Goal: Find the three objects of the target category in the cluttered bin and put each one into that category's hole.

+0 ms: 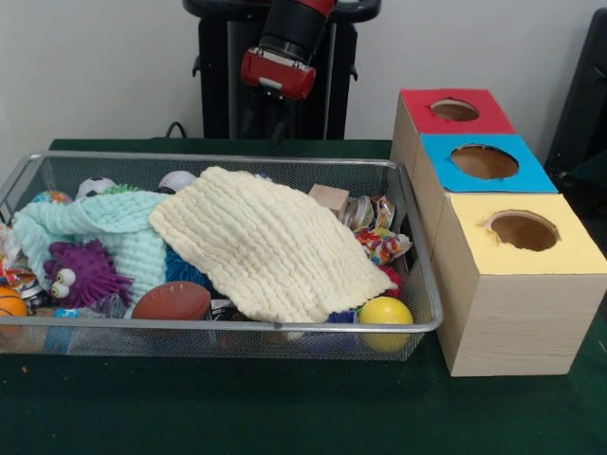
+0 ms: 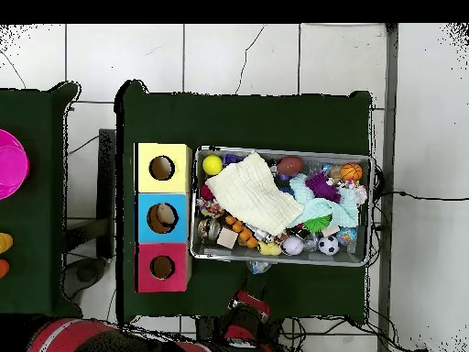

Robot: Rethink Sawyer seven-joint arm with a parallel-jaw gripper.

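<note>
The bin (image 1: 218, 157) is a silver wire-mesh basket full of toys; it also shows in the overhead view (image 2: 284, 150). A cream cloth (image 1: 270, 242) and a mint cloth (image 1: 114, 227) cover much of the clutter. A purple spiky toy (image 1: 81, 273), brown football (image 1: 173, 301), yellow ball (image 1: 385, 313), wooden block (image 1: 330, 199) and soccer ball (image 2: 327, 245) are visible. Beside the bin stand three wooden boxes with holes: red (image 1: 417, 102), blue (image 1: 436, 152) and yellow (image 1: 474, 246). My gripper (image 1: 269, 118) hangs behind the bin's far rim, above the table, holding nothing that I can see.
In the overhead view something pale lies inside the blue box's hole (image 2: 163, 217). A second green table with a pink round object (image 2: 9, 165) stands to the left. Cables run on the tiled floor around the table.
</note>
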